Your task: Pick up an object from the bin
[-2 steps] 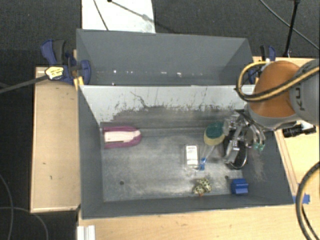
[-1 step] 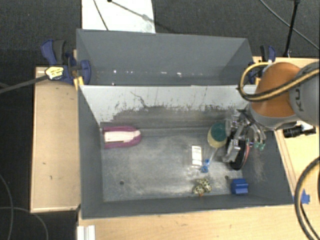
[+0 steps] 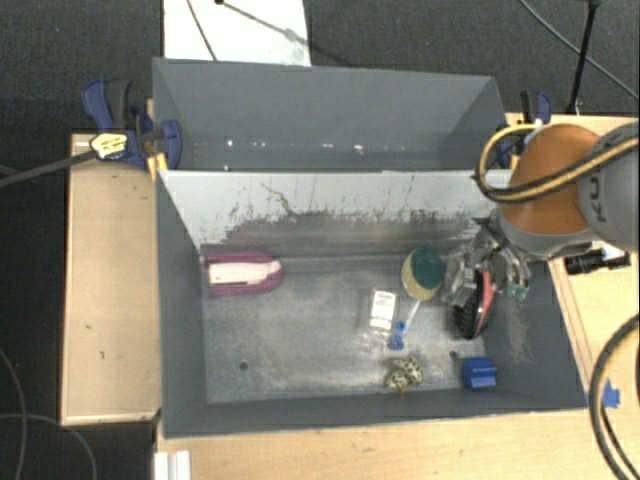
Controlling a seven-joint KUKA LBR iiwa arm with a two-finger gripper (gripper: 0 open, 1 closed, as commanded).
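Even, moderate light falls from above. Small bright glints dot the back wall of the bin (image 3: 330, 118), its floor carries a pale sheen, and shadows inside it are faint and short.

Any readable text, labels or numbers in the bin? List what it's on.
Nothing can be read.
White packet, centre: dark print, too small to read.
Pink-and-white item, left: no marks visible.
Blue block, front right: no marks visible.
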